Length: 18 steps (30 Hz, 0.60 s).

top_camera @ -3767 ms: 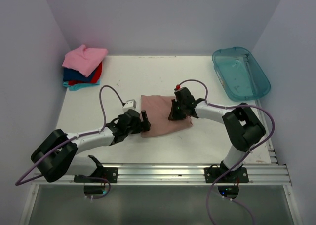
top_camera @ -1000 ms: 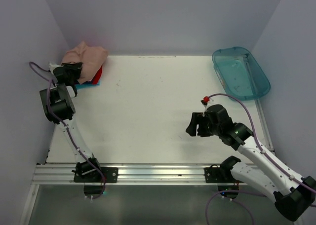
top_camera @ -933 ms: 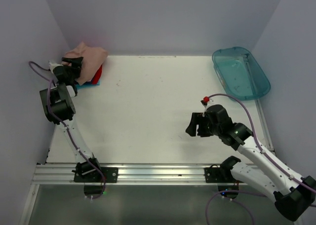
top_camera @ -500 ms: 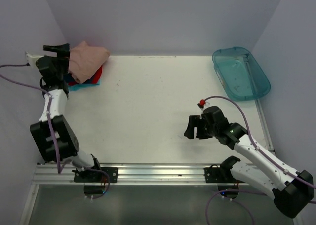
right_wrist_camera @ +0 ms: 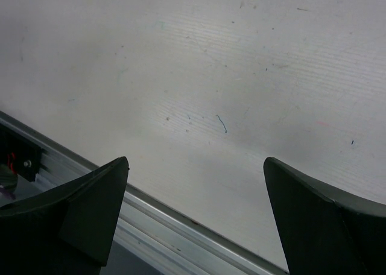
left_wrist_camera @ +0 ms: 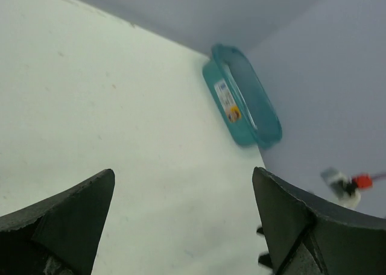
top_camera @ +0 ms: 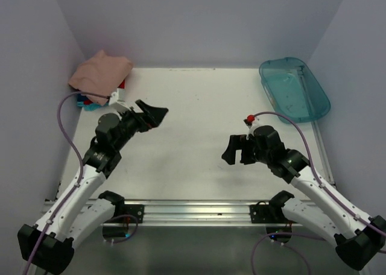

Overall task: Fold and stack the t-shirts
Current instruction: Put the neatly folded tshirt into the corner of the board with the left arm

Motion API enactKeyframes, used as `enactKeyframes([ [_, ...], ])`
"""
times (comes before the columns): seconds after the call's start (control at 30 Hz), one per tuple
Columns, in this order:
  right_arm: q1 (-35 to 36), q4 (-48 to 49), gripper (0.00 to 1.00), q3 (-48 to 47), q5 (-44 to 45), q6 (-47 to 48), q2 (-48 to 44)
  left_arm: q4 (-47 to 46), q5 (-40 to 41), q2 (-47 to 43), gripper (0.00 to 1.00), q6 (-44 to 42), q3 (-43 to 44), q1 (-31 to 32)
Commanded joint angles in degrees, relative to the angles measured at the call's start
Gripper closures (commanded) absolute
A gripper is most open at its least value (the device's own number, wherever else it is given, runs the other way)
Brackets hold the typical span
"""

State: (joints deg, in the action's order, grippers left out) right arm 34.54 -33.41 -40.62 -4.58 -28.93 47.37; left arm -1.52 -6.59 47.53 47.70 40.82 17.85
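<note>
A folded dusty pink-brown t-shirt [top_camera: 100, 75] lies on top of the stack in the table's far left corner. Edges of red, blue and teal folded t-shirts [top_camera: 88, 104] peek out below it. My left gripper [top_camera: 152, 115] hovers right of the stack, apart from it, pointing toward the table's middle with its jaws wide open and nothing in them. In the left wrist view the left gripper [left_wrist_camera: 184, 224] frames bare table, with the teal tub and the walls beyond. My right gripper [top_camera: 233, 151] hangs over the near right part of the table, open and empty. In the right wrist view the right gripper [right_wrist_camera: 196, 214] shows only tabletop between its fingers.
A translucent teal plastic tub [top_camera: 294, 88] stands at the far right corner; the tub [left_wrist_camera: 242, 96] also shows in the left wrist view. A metal rail [top_camera: 193, 211] runs along the table's near edge. Purple walls close in the back and sides.
My left gripper has let go of the pink-brown t-shirt on the stack, opened wide and swung right and nearer over the table. The right gripper has opened wider and drifted slightly left.
</note>
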Motion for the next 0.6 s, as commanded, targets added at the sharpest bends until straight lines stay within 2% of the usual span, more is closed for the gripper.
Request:
enactKeyframes([
  [0.0, 0.0, -2.1, 0.01, -2.27, 2.2, 1.33, -2.11, 5.65, -1.14, -3.92, 0.0, -7.62, -2.39, 9.03],
  [0.1, 0.0, -1.4, 0.01, -1.13, 2.03, 0.89, -2.81, 4.6, -3.51, -4.11, 0.0, -7.62, -6.35, 18.94],
  [0.2, 0.0, 0.62, 0.01, -0.08, 1.42, 0.19, -3.25, 0.41, -4.65, -2.18, 0.0, -8.67, -9.96, 24.49],
  [0.4, 0.0, 1.59, 0.01, -1.21, -0.07, 1.59, -3.25, -2.0, -2.47, 4.85, 0.0, -12.54, -9.09, 30.92],
  [0.57, 0.08, 0.46, 0.01, -2.44, 2.46, 2.3, -6.24, -4.46, -2.11, 4.85, 0.0, -14.91, -8.83, 31.81],
])
